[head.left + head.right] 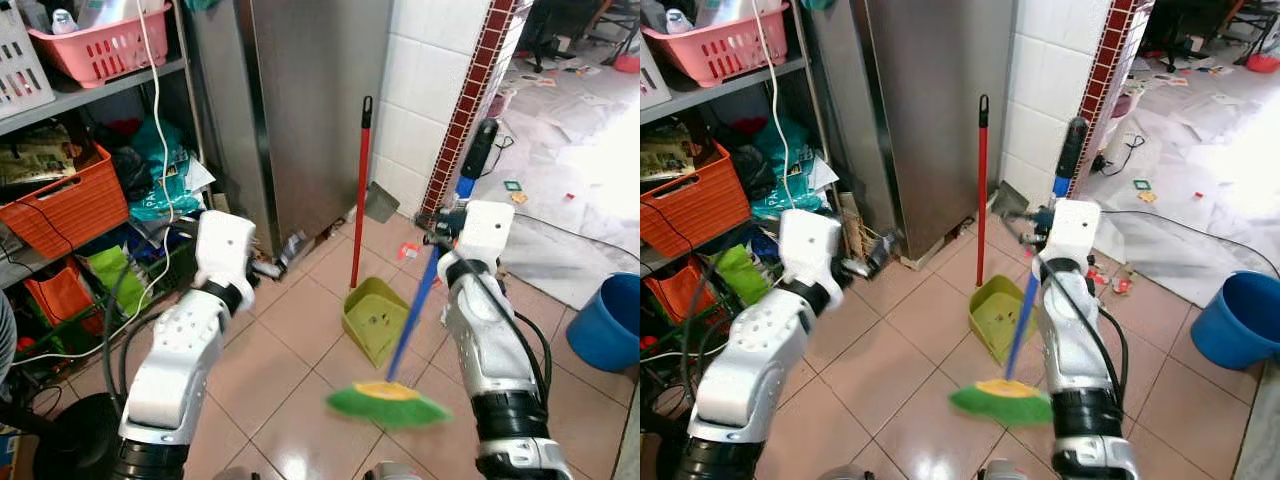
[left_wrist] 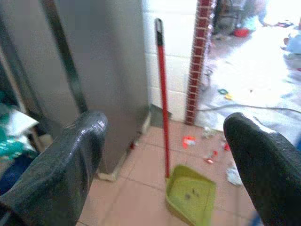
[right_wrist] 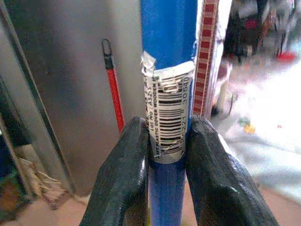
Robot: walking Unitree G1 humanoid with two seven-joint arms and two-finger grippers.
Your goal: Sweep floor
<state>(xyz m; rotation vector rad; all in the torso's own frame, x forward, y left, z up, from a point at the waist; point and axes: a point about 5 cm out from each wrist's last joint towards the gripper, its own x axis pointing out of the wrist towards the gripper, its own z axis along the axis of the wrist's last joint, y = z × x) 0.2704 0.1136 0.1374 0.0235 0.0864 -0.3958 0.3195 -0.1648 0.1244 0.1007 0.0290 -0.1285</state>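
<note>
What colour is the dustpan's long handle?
Red, with a black tip; the dustpan handle shows best in the left wrist view.

Bright doorway glare, blurred broom head [image 1: 388,403].

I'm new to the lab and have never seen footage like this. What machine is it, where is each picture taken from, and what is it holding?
This is a walking humanoid robot with two silver arms, each ending in a pincer of two black fingers. The two wide pictures come from cameras in its head, looking down at a tiled floor. The other two come from cameras on its wrists, looking along the fingers.

The right pincer is closed on the blue handle of a broom, whose green head hangs blurred just above the tiles. The left pincer is open and holds nothing.

Ahead stands a green dustpan with a tall red handle, beside a steel cabinet. Small litter lies on the tiles, and a blue bucket stands at the right.
</note>
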